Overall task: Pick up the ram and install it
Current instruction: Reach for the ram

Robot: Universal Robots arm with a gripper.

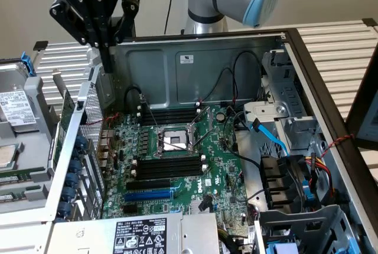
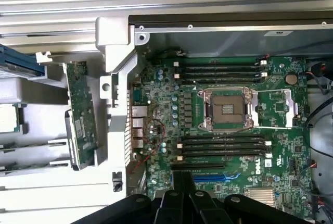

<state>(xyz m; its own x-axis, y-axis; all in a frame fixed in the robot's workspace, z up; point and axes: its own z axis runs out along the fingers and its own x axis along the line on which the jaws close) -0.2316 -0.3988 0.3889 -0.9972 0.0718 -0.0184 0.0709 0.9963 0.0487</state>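
Green ram lies outside the open metal case, just beside its wall. Inside, I see the motherboard with empty black slots. My gripper hangs above that wall, fingers pressed together on nothing.

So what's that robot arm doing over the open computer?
A robot arm is working on an open computer case. Its claw hangs shut and empty above the case's edge, on the exterior view's left. The ram, a thin green stick, lies outside the case beside that edge, not picked up yet. The black memory slots inside are empty.
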